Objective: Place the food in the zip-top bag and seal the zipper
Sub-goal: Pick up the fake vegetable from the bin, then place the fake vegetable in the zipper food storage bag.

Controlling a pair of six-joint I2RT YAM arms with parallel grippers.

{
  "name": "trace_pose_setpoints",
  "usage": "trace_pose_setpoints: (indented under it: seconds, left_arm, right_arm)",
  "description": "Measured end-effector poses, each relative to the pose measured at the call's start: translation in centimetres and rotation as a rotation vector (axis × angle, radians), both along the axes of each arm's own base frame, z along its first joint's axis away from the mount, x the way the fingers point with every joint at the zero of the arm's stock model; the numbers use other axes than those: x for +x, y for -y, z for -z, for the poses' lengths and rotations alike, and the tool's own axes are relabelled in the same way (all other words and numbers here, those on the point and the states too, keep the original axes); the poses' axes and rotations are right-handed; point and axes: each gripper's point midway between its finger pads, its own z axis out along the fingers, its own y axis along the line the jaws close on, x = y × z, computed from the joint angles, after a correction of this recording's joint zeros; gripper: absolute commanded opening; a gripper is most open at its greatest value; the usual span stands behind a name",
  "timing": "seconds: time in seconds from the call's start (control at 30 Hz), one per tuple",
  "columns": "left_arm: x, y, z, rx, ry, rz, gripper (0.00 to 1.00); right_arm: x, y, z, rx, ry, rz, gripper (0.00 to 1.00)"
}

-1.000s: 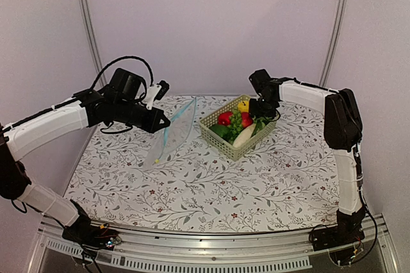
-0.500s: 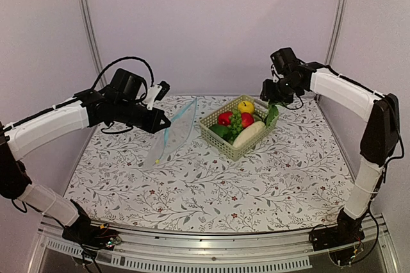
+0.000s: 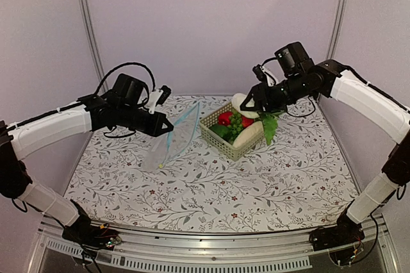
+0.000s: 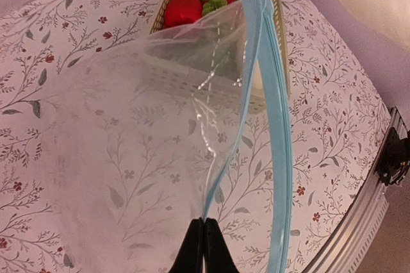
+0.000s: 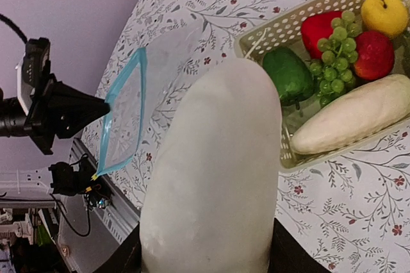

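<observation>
Your right end effector (image 3: 253, 101) is closed around a thick white radish (image 5: 211, 170). It holds the radish in the air above the far rim of the basket (image 3: 223, 143), a little right of the centre of the top view. Green leaves (image 3: 269, 125) hang down beside the radish and seem to belong to it.

Your left end effector (image 4: 204, 247) is shut tight and pinches one lip of the zip-top bag (image 4: 128, 145). In the left wrist view the light-blue zipper (image 4: 277, 157) shows as two strips that part from each other, so the mouth stands open as a narrow slit turned toward the basket. In the top view the bag hangs left of centre, and its lower end rests on the counter (image 3: 256, 190). I see no food in it.

In the basket lie the red pieces (image 5: 327, 29), the yellow apple (image 5: 384, 11), green grapes (image 5: 336, 45), a green pepper (image 5: 288, 74) and a second long white piece (image 5: 359, 116).

I judge that you are at the first transfer. Next, carry the radish to the left, turn its length in line with the slit and enter it tip first. The slit looks narrower than the radish, so the free lip may fold, and the leaves may catch on it. Let go only when most of the radish is inside.
</observation>
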Motion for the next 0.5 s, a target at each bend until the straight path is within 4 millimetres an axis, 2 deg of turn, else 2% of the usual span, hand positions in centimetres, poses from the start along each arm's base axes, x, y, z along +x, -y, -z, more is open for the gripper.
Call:
trace_pose_setpoints:
  seconds: [0.23,0.4,0.5]
  left_arm:
    - [0.3,0.4,0.8,-0.006,-0.023,-0.005,0.0]
    - [0.3,0.8,1.4,-0.004,-0.037,0.001,0.0]
    - [0.3,0.9,1.9,0.002,-0.049,-0.002,0.0]
  right_arm:
    - [-8.4,-5.2,1.0,0.054,-0.139,-0.273,0.43]
    - [-12.1,-7.6,0.5,0.099,-0.186,-0.404,0.42]
    - [-12.8,-8.9,0.6,0.126,-0.204,-0.443,0.41]
